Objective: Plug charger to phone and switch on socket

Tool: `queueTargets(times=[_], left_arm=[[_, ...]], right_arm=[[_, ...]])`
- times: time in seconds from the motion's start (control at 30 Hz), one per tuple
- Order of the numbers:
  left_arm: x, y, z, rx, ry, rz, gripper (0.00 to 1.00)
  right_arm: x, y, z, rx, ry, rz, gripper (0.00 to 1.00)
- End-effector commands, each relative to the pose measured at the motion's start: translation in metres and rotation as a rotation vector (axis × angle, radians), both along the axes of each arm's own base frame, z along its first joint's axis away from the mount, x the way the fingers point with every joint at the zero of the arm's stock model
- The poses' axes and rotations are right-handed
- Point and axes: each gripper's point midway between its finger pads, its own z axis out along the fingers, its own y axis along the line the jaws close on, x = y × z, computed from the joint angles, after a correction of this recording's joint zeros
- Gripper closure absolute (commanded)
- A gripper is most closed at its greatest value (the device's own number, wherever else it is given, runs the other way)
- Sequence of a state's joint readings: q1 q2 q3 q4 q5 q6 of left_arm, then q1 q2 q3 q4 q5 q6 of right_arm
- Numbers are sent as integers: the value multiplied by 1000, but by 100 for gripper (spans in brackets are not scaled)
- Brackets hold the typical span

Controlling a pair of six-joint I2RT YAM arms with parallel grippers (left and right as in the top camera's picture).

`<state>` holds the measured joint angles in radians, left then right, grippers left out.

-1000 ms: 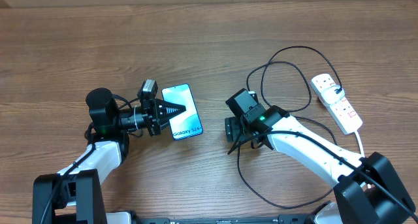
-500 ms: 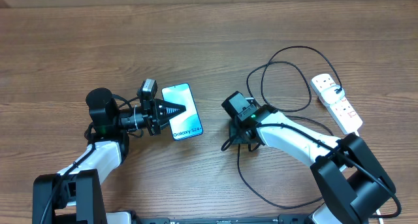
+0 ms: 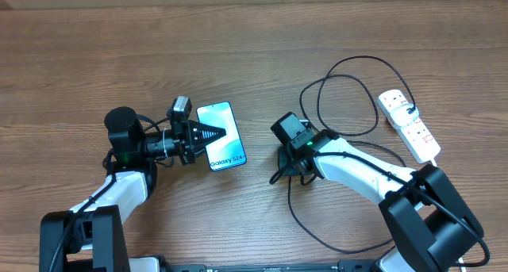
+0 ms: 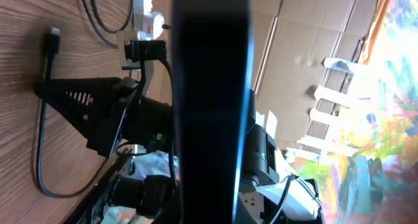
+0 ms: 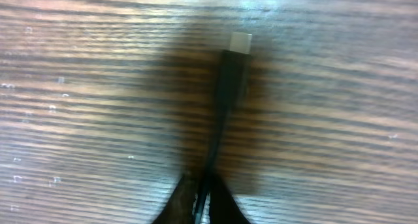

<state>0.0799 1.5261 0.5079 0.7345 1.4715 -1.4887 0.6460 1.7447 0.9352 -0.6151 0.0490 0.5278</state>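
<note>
The left gripper is closed on the phone, I judge to hold it steady for the plug; the right gripper pinches the charger's thin cable behind the black housing, so the connector sticks out free on the table; the socket lies well apart, untouched.

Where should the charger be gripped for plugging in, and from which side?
Grip the charger on its black housing just behind the metal tip, from above, pinched across its narrow sides: it lies flat on the table. The right gripper is shut on the thin cable behind that, which may flex.
</note>
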Motion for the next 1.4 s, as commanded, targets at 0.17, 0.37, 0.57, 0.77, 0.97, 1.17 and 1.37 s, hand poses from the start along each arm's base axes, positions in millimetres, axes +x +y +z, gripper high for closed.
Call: queueTargets(times=[0.17,0.37,0.57,0.77,0.97,1.17,1.37], left_arm=[[2,-1,8,3,-69,-23,96],[21,2,27,26,-238,-22,96],[39,1,49,29,-343,-58,96],[37,-23,34,24,-326,-108,96],[33,-32,34,20,-317,-131,96],[30,-32,34,10,-291,-152,96],[30,-32,34,9,-272,-151,96]], right_arm=[[-35,12,30,134,184,70,96],[-83,50,119,495,221,286,96],[-137,73,185,767,281,448,96],[-129,90,188,760,192,466,96],[-112,104,195,795,98,490,96],[-97,101,186,737,43,460,96],[-85,102,173,689,19,435,96]])
